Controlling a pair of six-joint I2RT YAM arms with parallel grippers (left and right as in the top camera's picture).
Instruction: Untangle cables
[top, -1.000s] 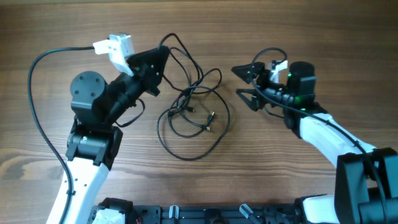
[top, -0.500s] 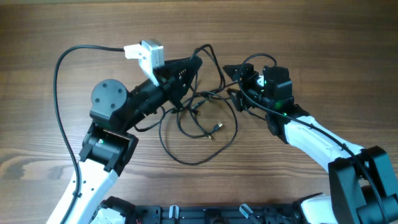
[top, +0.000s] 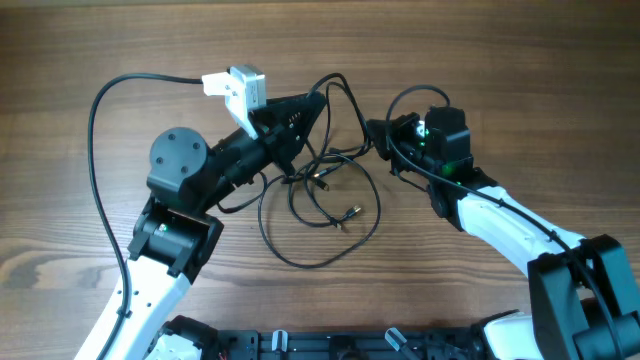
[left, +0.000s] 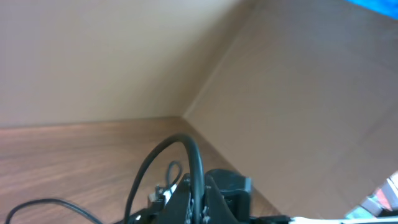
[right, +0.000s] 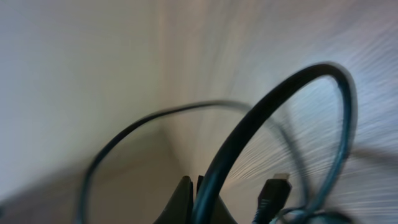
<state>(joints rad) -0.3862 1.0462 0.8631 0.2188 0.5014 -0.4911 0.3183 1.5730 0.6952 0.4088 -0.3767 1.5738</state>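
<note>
Overhead is evenly lit and sharp, shadows soft. The right wrist view is motion-smeared, its cables (right: 239, 134) blurred streaks.

cables (top: 322, 180) | on table (top: 520, 60) | between left claw (top: 320, 100) and right claw (top: 374, 133)

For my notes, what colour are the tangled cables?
The cables are black; overhead view shows it best.

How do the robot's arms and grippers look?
Left arm and right arm: black joints, white links. Left gripper and right gripper: black, pointed. White camera module with thick black wire on the left wrist; green light on the right.
</note>
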